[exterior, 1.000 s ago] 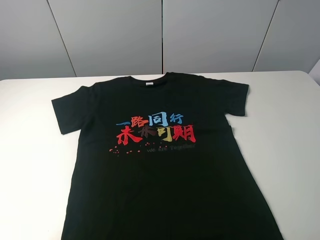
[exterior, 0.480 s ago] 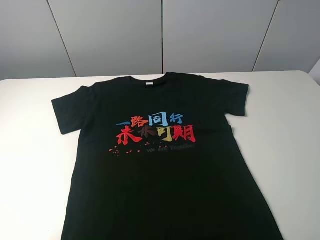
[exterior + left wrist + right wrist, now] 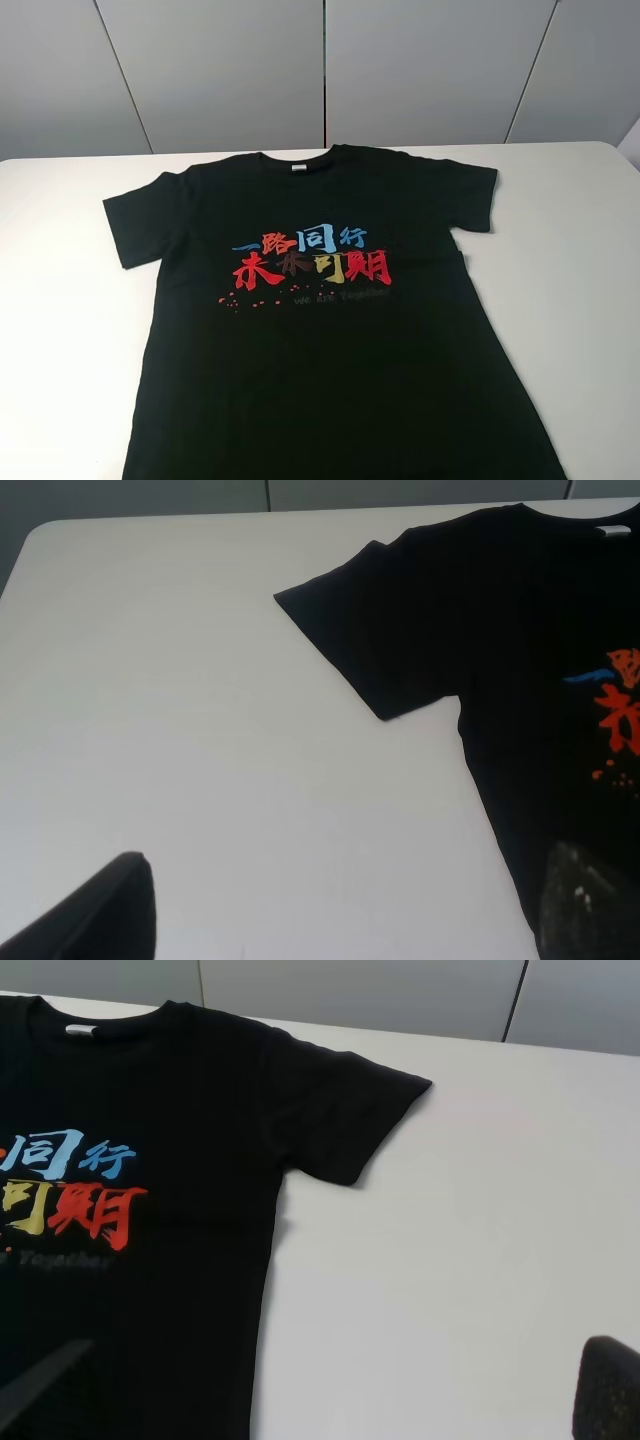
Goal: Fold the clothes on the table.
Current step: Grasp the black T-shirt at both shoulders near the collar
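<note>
The clothes (image 3: 330,300), a black short-sleeved T-shirt with red, blue and yellow characters on the chest, lie flat and spread face up on the white table (image 3: 570,260), collar toward the wall. Neither arm shows in the exterior high view. In the left wrist view my left gripper (image 3: 350,858) is open, hovering over bare table beside the shirt's left sleeve (image 3: 380,640), one fingertip (image 3: 110,905) over the table and the other over the shirt's side. My right gripper (image 3: 340,1345) is open too, near the shirt's right side below the right sleeve (image 3: 345,1120). Nothing is held.
Bare white tabletop (image 3: 60,300) flanks the shirt on both sides. A grey panelled wall (image 3: 320,70) stands behind the table's far edge. The shirt's hem runs out of the exterior high view at the front.
</note>
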`<state>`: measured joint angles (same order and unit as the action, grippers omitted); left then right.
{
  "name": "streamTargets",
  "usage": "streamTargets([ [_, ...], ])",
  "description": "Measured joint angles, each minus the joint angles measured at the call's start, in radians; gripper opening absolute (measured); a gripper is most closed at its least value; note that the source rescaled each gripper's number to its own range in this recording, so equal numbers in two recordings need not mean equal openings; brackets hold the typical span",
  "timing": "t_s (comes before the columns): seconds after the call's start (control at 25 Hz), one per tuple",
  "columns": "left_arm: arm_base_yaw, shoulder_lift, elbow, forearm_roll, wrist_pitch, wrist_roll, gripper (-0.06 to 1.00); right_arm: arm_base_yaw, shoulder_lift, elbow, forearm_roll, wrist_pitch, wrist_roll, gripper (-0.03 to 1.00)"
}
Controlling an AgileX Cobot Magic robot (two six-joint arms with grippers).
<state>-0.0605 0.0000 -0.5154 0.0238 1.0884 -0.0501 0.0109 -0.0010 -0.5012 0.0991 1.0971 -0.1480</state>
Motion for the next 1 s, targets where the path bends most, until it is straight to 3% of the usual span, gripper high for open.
streamTargets([
  [0.28, 0.000, 0.075, 0.000, -0.015, -0.008, 0.000, 1.00, 0.000, 0.119, -0.032, 0.019, 0.012, 0.010, 1.00],
  [0.52, 0.000, 0.351, -0.056, -0.024, -0.064, 0.063, 1.00, 0.000, 0.412, -0.054, 0.052, -0.107, -0.070, 1.00],
  [0.64, 0.000, 0.510, -0.148, -0.045, -0.121, 0.155, 1.00, 0.000, 0.567, -0.082, 0.113, -0.167, -0.156, 1.00],
  [1.0, 0.000, 1.023, -0.433, -0.194, -0.107, 0.480, 1.00, 0.000, 1.005, -0.296, 0.254, -0.248, -0.422, 1.00],
])
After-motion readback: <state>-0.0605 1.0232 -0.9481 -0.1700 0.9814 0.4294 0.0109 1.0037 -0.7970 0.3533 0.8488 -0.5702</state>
